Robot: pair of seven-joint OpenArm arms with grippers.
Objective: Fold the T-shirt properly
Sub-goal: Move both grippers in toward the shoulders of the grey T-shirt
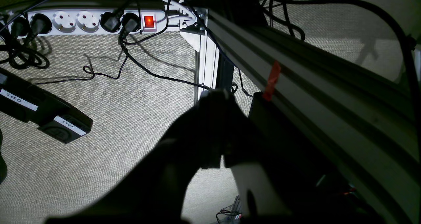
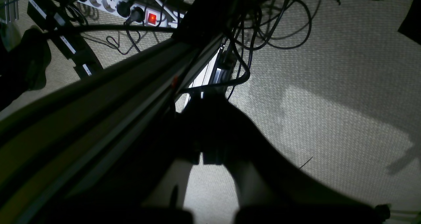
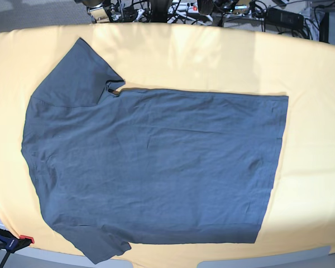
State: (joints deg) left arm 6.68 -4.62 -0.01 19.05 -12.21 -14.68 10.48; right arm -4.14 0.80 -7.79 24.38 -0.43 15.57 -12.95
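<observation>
both pincers are clenched with nothing between their tips. the left gripper [image 1: 213, 99] shows in its wrist view as a dark silhouette pointing down at the woven carpet [image 1: 131, 118], its fingers pressed together, just beside a metal frame rail [image 1: 312, 86] that carries a bit of red tape [image 1: 272, 80]. the right gripper [image 2: 207, 99] looks the same in its own view (black against pale floor), drawn tight and holding nothing, next to the same kind of rail [image 2: 98, 99] and a tangle of black cables [image 2: 273, 20]. a white power strip [image 1: 88, 21] with a lit red switch [image 1: 149, 21] lies on the carpet behind the left one. both grippers appear at the top edge of the base view.

the t-shirt [image 3: 156, 167] lies spread flat on the yellow-orange cloth [image 3: 212, 56], well apart from both grippers, collar end to that view's left and hem to its right. one sleeve [image 3: 75, 72] points up-left, the other [image 3: 97, 245] sits at the lower edge of the cloth.

no containers show in any view.
</observation>
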